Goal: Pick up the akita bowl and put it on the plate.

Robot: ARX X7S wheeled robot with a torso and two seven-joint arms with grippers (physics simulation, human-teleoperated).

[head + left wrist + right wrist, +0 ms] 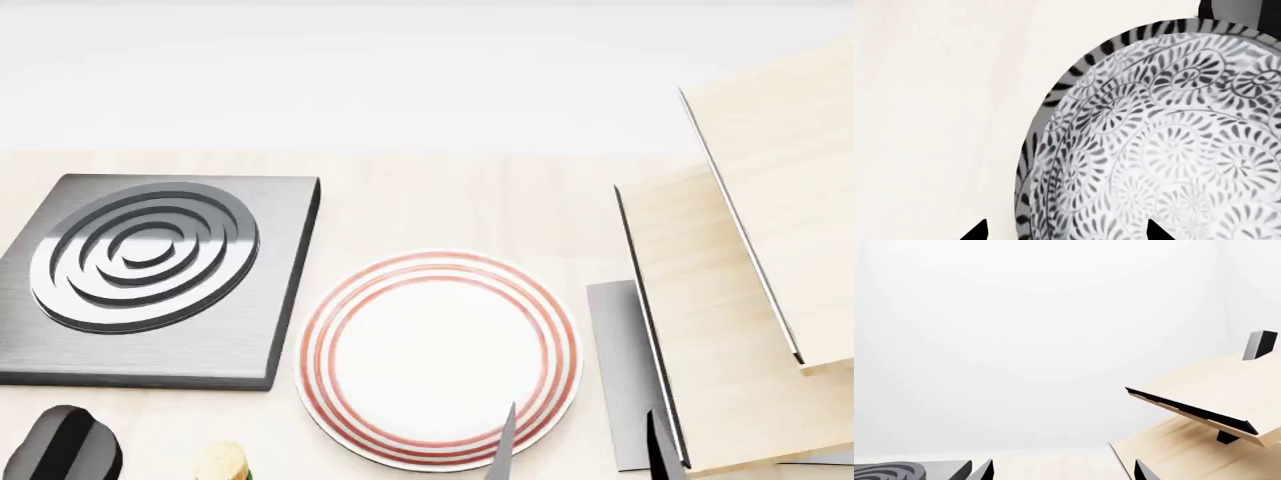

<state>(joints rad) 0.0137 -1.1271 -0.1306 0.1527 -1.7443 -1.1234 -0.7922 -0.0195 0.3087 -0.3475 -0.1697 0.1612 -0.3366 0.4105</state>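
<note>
Black fingertips of your left gripper (1066, 231) are just poking into the bottom edge of the left wrist picture, spread wide with nothing between them; you are holding nothing on that side. One tip is sitting over bare pale wood table (934, 110) at lower left, the other over the patterned inside of the akita bowl (1167, 145), so the jaws are straddling the bowl's near rim from above. Whether the tips are touching the rim yet, you cannot tell from this angle.

You are working the approach-and-grasp step: the bowl is not lifted. The next move, by my reading, is calling for a straight descent until the rim wall is sitting between the fingers, then a firm close before any lift.

Your right gripper (1062, 471) is showing only two dark tips, apart and empty, pointing past a tilted wooden shelf (1201, 410) toward a blank wall.

In the head picture the plate (547, 300) is lying at centre bottom, bare, beside the black stove burner (274, 290) at left. The bowl is not showing there, so the carry's length is unclear.
</note>
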